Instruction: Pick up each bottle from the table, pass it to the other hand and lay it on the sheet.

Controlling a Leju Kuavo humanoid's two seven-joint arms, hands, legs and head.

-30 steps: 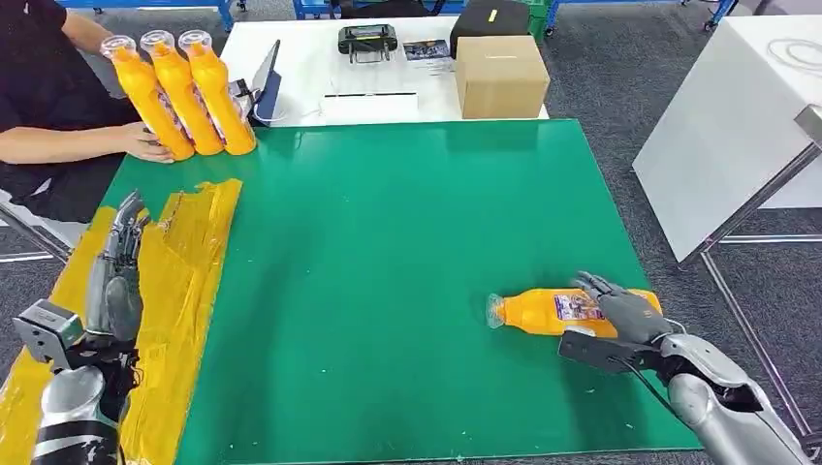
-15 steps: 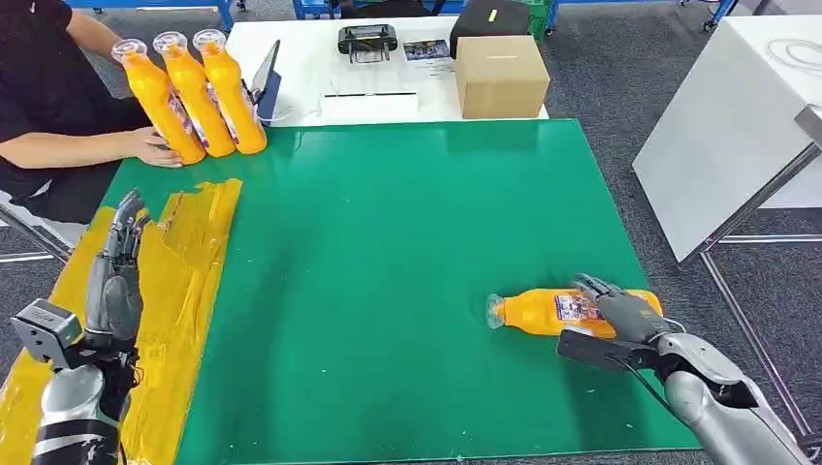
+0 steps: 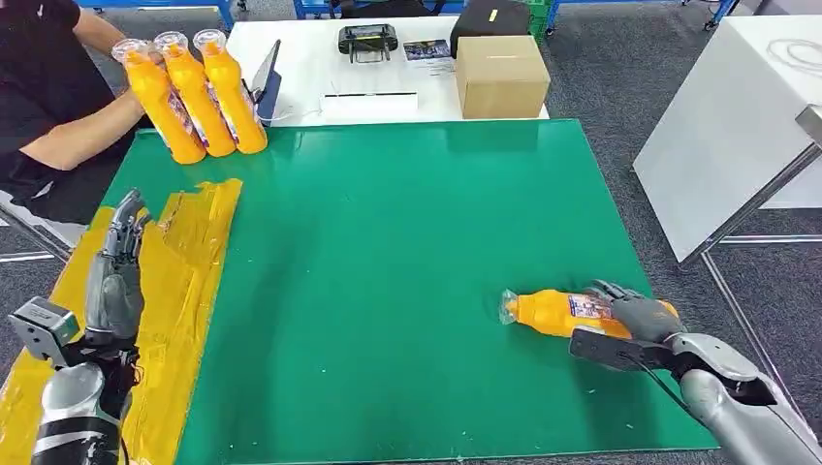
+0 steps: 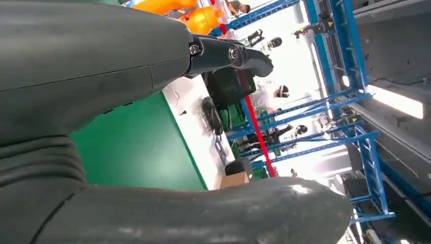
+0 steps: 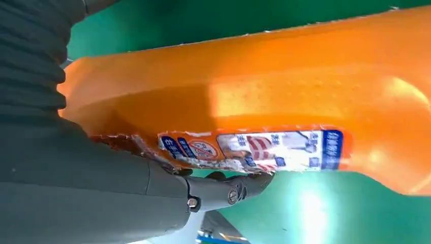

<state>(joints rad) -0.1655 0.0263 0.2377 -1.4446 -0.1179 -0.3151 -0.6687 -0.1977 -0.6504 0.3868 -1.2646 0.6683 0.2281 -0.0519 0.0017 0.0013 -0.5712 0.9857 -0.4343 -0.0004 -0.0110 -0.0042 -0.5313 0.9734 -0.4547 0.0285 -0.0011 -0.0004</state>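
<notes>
An orange bottle (image 3: 548,312) with a printed label lies on its side near the right edge of the green table (image 3: 388,223), its cap pointing left. My right hand (image 3: 630,315) rests open on its thick end, fingers straight over the body. The right wrist view shows the bottle (image 5: 284,96) pressed against the palm, with a dark finger stretched out straight beside the label. My left hand (image 3: 116,276) is held with straight, spread fingers above the yellow sheet (image 3: 199,242) at the table's left side, and it holds nothing. Three more orange bottles (image 3: 194,92) stand leaning at the far left corner.
A person (image 3: 39,107) sits at the far left with an arm behind the three bottles. A cardboard box (image 3: 501,76) and small devices lie on the white table beyond. A white table (image 3: 717,145) stands to the right.
My right hand has shifted the lying bottle a little to the right. The person's hand has come off the table beside the three bottles. My left hand stays put.
</notes>
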